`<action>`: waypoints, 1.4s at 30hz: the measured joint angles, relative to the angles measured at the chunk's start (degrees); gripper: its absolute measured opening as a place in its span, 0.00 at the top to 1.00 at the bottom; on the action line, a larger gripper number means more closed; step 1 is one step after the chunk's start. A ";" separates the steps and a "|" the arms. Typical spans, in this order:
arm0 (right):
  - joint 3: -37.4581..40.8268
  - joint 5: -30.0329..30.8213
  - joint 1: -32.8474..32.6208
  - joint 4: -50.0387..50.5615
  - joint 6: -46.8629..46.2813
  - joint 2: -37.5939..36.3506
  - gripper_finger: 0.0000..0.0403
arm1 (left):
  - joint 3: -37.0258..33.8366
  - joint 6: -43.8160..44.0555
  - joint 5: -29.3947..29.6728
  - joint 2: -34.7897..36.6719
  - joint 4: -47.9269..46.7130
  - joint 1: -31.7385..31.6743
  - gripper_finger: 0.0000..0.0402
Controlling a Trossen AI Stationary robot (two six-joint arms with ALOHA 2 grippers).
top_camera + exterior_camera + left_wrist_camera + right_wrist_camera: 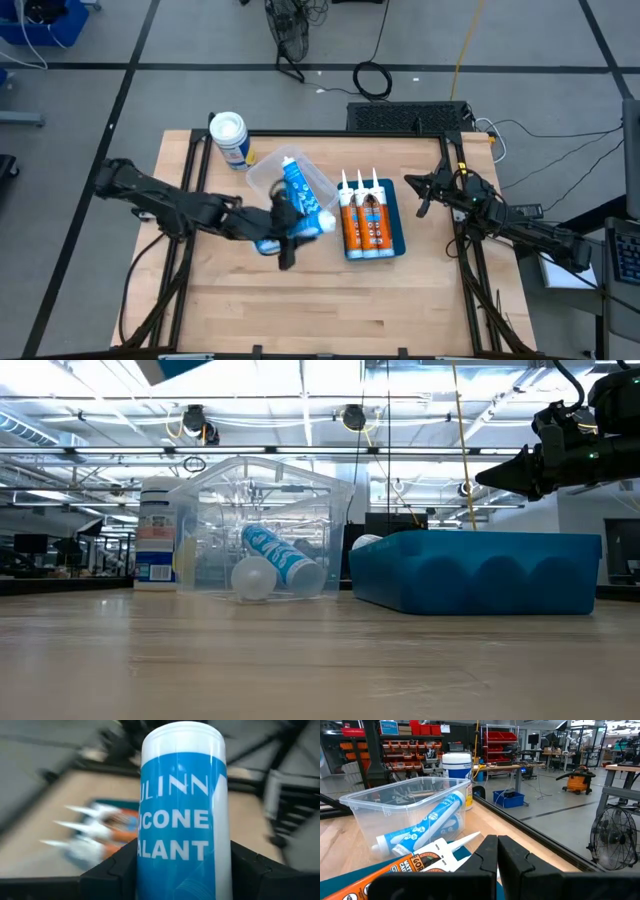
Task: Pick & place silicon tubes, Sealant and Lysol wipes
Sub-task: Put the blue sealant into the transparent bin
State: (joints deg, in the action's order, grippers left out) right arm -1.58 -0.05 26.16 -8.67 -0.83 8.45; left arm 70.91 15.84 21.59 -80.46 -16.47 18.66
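i see the clear bin [290, 178] mid-tabletop [330, 300], two sealant tubes [296, 185] lying in it. lysol wipes [230, 138] stand just behind-left of the bin. tray [394, 232] sits right of the bin, three tubes [362, 218] side by side in it.

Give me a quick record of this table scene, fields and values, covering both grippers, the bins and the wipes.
left gripper: shut on a blue silicone sealant tube, near the clear bin
right gripper: shut, empty, raised at the table's right edge
clear bin: holds two blue tubes
blue tray: holds three orange-labelled cartridges
Lysol wipes: upright at the table's far edge, beside the clear bin
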 joint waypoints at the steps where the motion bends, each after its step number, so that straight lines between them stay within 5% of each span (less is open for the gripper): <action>1: 0.00 -0.01 0.01 -0.02 0.00 0.00 1.00 | 0.00 -1.09 3.22 0.64 0.16 0.00 0.47; 6: 0.04 0.00 0.00 -0.02 0.00 0.00 1.00 | 0.00 -0.44 26.28 1.87 1.60 -0.78 0.47; 10: 0.04 -0.01 -0.01 -0.02 -0.01 0.00 1.00 | 0.00 10.87 46.60 1.87 2.57 -2.87 0.47; 13: 0.04 -0.01 0.00 -0.03 0.01 0.00 1.00 | 0.00 21.17 54.83 1.89 -0.40 -5.33 0.47; 19: 0.04 -0.01 0.00 -0.04 0.00 0.00 1.00 | 0.00 32.61 52.90 1.62 -7.47 -12.15 0.46; 28: 0.02 0.01 0.00 -0.03 0.00 -0.01 1.00 | -0.04 38.31 49.54 -2.50 -12.36 -19.45 0.46; 42: 0.02 0.01 0.01 0.14 0.01 0.00 1.00 | -0.02 54.93 46.99 -15.87 -16.57 -22.13 0.43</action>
State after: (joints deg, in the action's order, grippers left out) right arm -1.56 -0.03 26.17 -8.54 -0.82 8.45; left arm 70.89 70.77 68.57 -96.32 -33.04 -3.46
